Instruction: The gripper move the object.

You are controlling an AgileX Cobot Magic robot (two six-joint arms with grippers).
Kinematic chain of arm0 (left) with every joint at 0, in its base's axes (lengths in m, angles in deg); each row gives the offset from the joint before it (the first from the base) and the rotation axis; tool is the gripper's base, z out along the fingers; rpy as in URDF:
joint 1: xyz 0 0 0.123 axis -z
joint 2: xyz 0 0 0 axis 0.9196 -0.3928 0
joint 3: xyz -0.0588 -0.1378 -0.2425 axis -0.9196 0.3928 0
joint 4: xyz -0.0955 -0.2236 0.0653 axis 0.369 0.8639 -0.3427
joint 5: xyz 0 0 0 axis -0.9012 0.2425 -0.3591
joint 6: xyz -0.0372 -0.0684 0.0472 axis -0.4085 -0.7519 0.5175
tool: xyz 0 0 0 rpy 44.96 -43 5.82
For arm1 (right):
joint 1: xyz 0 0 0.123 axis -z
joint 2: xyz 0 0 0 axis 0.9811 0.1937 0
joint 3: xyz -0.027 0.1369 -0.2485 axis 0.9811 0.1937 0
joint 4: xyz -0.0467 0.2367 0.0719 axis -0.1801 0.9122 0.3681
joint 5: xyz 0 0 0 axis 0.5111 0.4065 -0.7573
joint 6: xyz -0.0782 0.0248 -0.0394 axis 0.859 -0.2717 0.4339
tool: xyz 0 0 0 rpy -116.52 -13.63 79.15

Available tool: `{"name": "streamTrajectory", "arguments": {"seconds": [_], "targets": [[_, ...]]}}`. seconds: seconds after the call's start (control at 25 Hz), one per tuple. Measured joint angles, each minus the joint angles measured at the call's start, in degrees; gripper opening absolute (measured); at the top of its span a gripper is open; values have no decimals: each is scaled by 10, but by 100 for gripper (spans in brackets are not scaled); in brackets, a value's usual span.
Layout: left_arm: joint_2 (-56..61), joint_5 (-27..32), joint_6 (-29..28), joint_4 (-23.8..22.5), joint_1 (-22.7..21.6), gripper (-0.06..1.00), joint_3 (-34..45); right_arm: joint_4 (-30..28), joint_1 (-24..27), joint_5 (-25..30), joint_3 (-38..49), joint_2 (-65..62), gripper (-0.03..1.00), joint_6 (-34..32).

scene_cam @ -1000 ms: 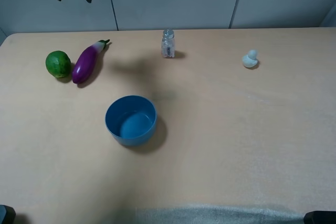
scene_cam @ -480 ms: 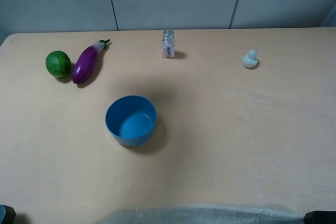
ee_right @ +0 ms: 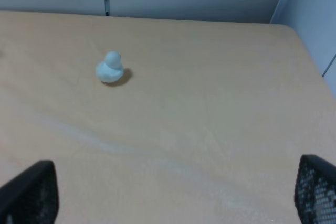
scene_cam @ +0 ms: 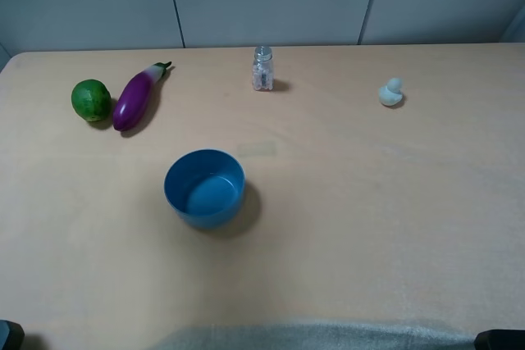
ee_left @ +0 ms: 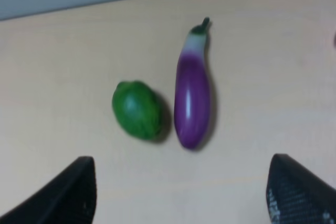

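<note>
The purple eggplant lies on the table at the far left, its green stem pointing to the back, close beside a green lime. In the left wrist view the eggplant and the lime lie ahead of my left gripper, whose two dark fingertips stand wide apart and hold nothing. My right gripper is also open and empty, its fingertips at the frame's corners. Neither gripper shows in the high view.
A blue bowl stands empty in front of the eggplant. A small glass shaker stands at the back middle. A small pale duck sits at the back right, also in the right wrist view. A grey wall runs behind the table.
The left arm, visible at the top left one second ago, has left the high view. Its shadow on the table has faded. The objects have not moved.
</note>
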State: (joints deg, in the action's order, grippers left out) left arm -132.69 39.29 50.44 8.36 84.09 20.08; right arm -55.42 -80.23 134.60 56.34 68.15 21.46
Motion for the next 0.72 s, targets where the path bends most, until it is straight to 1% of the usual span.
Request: {"name": "streamTrajectory", "arguments": {"seconds": [0.32, 0.48, 0.6, 0.72], "targets": [[178, 26, 6, -1, 0, 74, 121, 0, 0, 0, 0, 0, 68, 0], [256, 30, 7, -15, -5, 74, 184, 0, 0, 0, 0, 0, 68, 0], [313, 34, 8, -17, -36, 74, 231, 0, 0, 0, 0, 0, 68, 0], [373, 38, 8, -15, -82, 74, 275, 0, 0, 0, 0, 0, 68, 0]]}}
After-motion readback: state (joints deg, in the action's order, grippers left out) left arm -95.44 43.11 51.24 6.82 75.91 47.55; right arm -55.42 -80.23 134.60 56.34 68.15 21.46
